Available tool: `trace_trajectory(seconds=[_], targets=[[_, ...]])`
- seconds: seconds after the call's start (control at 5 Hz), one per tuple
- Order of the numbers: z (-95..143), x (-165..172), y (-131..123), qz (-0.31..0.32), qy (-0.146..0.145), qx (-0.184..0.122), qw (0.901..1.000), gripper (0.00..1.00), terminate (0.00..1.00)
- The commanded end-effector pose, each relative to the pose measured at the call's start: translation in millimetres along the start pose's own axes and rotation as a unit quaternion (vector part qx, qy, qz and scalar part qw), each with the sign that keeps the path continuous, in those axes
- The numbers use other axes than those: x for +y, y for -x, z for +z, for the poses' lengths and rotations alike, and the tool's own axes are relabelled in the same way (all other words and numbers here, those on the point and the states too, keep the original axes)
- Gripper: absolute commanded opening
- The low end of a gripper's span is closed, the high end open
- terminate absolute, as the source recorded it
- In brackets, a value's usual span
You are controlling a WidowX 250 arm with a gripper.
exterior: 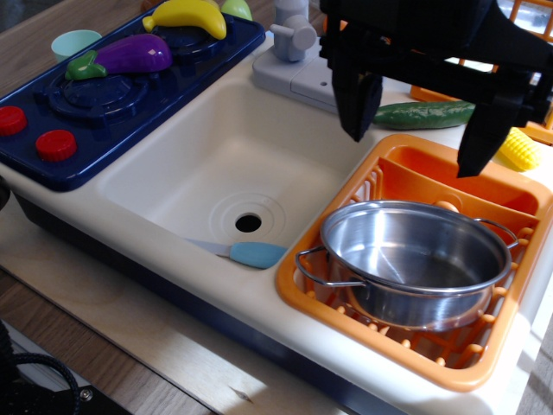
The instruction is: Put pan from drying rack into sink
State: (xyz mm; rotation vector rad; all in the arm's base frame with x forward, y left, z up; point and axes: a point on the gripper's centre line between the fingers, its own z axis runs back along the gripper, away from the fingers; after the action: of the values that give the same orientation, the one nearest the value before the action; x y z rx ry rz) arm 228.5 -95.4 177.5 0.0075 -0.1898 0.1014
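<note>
The pan [415, 259] is a shiny steel pot with two wire loop handles. It sits upright in the orange drying rack [346, 311] at the right. The cream-white sink [199, 164] with its round drain hole [248, 222] lies to the left of the rack. My black gripper [419, 130] hangs above the rack's far side, over and behind the pan, apart from it. Its two fingers [356, 104] are spread wide and hold nothing.
A blue-handled toy knife [246, 253] lies in the sink's near right corner. A grey faucet [294, 35] stands behind the sink. A cucumber [423, 114] and corn [521, 149] lie behind the rack. A blue stove [112, 95] with an eggplant [130, 56] and banana [188, 15] is at left.
</note>
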Motion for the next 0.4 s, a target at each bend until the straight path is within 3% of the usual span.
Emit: trace_trajectory(seconds=[0.0, 0.2], targets=[[0.0, 0.0, 0.0, 0.000, 0.000, 0.000, 1.0000, 1.00, 0.00], [1.8, -3.1, -3.1, 0.065, -0.018, 0.013, 0.9976, 1.00, 0.00]])
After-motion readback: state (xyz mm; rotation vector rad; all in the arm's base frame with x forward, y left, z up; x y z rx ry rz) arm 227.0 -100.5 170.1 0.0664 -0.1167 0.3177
